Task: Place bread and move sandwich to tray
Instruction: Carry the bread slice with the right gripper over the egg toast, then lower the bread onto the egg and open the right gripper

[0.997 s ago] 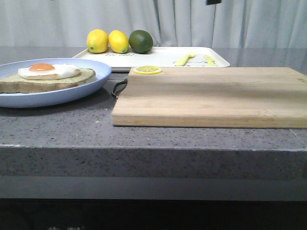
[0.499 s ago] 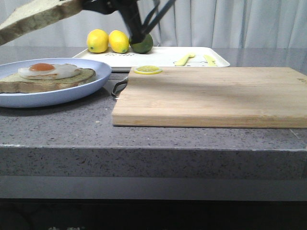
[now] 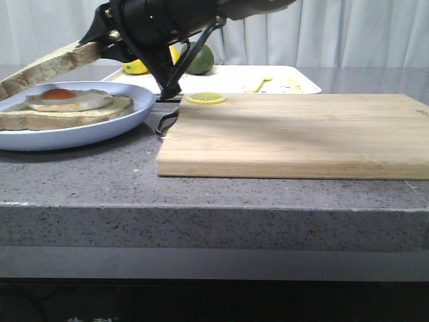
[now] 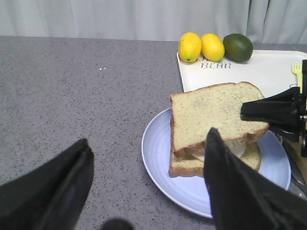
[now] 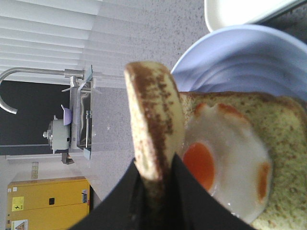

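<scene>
The bread (image 3: 47, 67) is a thick bare slice, tilted and held just above the sandwich (image 3: 67, 111), an egg-topped slice on the round pale-blue plate (image 3: 100, 131). My right gripper (image 3: 107, 41) is shut on the bread's edge (image 5: 153, 110), with the fried egg (image 5: 225, 163) right beside it. In the left wrist view the bread (image 4: 216, 112) covers most of the lower slice (image 4: 192, 165), and the right gripper (image 4: 268, 110) grips it from the side. My left gripper (image 4: 147, 139) is open and empty, above the counter near the plate (image 4: 163, 158). The cream-white tray (image 3: 228, 79) lies behind.
A wooden cutting board (image 3: 295, 134) fills the middle and right of the counter, with a lemon slice (image 3: 206, 98) at its far left corner. Two lemons (image 4: 201, 46) and a lime (image 4: 237, 46) sit on the tray's far end. Yellow cutlery (image 3: 257, 84) lies on the tray.
My right arm has come into the front view with the bread and lowered it from high at the upper left to just over the egg-topped slice.
</scene>
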You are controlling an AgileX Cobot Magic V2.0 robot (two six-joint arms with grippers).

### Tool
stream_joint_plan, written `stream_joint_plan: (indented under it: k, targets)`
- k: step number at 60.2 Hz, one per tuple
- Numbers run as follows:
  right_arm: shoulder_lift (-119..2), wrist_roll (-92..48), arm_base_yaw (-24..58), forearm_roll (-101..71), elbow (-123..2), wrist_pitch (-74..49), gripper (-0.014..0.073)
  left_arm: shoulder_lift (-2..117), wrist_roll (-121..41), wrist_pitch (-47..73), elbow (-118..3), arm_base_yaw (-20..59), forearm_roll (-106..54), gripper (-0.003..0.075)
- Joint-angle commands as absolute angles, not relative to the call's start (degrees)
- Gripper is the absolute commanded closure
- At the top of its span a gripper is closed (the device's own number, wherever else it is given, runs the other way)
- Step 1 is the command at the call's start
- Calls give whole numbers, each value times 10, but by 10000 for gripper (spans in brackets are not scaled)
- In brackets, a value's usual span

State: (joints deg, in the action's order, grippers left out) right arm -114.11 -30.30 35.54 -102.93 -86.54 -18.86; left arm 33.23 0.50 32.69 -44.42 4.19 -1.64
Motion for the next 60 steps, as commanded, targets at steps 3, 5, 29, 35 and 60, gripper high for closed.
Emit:
stream_joint_plan:
  k: [3,5,29,35,60]
  targets:
    - [-1106,-304,355,-1020,-882,-215,367,337,9,278,-464,42,-21,237]
    - [-1106,-304,355,-1015,-882,-216,327,337,9,278,-464,42,-21,237]
    - [-1074,-304,344,-806,-881,-219,169,337,9,279,-464,42,-21,237]
    - [-1049,-304,334,-714,-881,-228,169,337,9,279,-464,42,-21,237]
    - [-857,-187,294,-228,-881,-422,171,337,9,279,-464,42,-21,237]
